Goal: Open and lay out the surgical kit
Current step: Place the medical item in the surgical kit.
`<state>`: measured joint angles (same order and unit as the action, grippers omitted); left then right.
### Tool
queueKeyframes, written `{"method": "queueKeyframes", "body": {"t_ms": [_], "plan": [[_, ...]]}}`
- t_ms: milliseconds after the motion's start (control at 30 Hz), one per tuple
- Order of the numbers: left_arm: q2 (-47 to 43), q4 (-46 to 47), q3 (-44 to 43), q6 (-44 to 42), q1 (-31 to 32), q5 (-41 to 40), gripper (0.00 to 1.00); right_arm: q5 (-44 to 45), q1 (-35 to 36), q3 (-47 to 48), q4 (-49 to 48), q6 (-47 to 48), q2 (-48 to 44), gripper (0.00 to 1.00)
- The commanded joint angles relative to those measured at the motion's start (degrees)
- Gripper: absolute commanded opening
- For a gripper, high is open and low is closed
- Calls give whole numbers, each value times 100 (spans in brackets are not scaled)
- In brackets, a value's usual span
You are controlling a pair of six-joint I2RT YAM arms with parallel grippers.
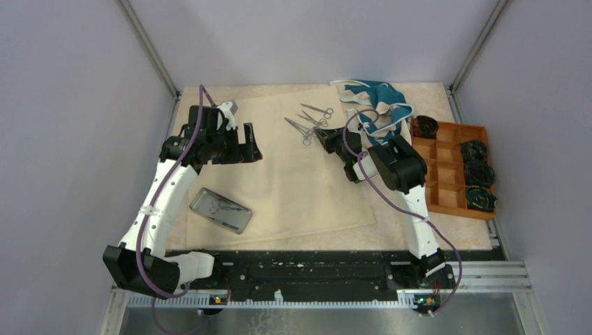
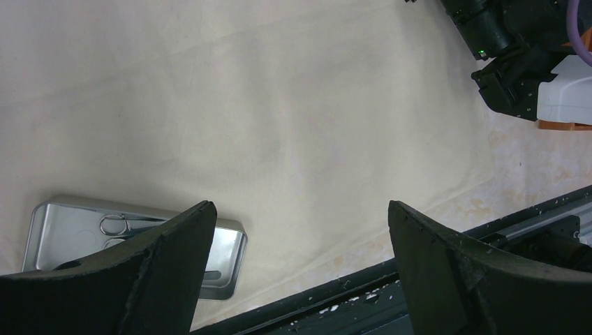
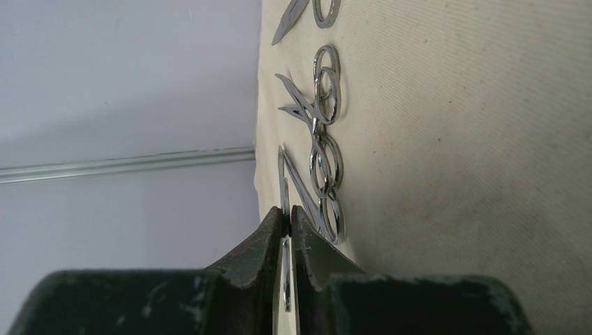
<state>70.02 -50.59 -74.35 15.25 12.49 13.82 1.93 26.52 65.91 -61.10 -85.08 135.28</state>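
Centre: cloth wrap, beige woven fabric, matt, faintly creased.
Lower left: steel tray, polished metal, mirror-bright.
Upper centre: ring-handled instruments, chromed steel, glossy.
Between the fingers of the right gripper: thin steel strip, shiny.
Fingers of the left gripper: black, matt, grainy.
Right: compartment tray, orange-brown, matt, plastic-looking.

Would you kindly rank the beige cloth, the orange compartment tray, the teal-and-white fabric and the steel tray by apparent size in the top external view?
1. beige cloth, by far the largest
2. orange compartment tray
3. teal-and-white fabric, bunched up, somewhat smaller than that tray
4. steel tray, the smallest
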Motion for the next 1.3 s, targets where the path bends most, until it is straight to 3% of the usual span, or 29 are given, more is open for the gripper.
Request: {"method": "queueKeyframes", "body": {"t_ms": [0,467,700,867,1267], "plan": [[-85,198,10,-66,19,-55,98,150,84,-91,-33,119,-89,10],[-137,207,47,-57,25,-45,99,111,124,-111,447,460,-354,20],[-146,238,40,-73,43,-50,98,41,124,-115,742,598,-567,34],[-150,225,9,-83,43,-64,98,-110,120,-34,1369,676,-782,45],[-284,99,-41,-8,-17,-222,98,-681,83,1081,4361,1336,-1242,63]]}}
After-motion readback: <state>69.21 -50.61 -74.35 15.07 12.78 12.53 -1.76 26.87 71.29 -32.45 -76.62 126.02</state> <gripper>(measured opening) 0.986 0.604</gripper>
